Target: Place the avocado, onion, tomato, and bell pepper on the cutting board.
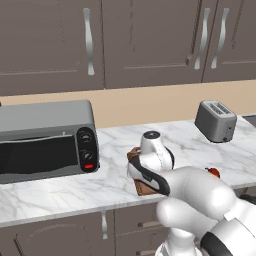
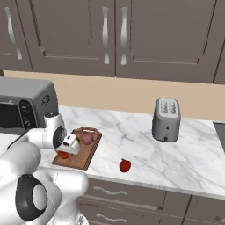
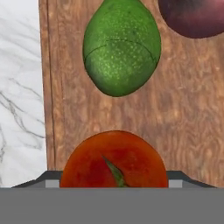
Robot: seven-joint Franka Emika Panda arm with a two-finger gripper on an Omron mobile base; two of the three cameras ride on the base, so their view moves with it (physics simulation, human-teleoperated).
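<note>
the glossy green egg-shaped avocado [image 3: 121,48], the pinkish-purple round onion [image 3: 192,16] and the orange-red round tomato [image 3: 114,161] lie on the brown rimmed wooden cutting board [image 3: 183,113]. the deep red bell pepper [image 2: 125,165] lies on the white marble counter [image 2: 176,154], apart from the board. gripper [image 2: 70,144] over the board; jaw state cannot be told.

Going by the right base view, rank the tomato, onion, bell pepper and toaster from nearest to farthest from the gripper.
1. tomato: on the cutting board, right under the gripper.
2. onion: on the board, just beyond.
3. bell pepper: off the board, on the counter.
4. toaster: far side, by the wall.
</note>
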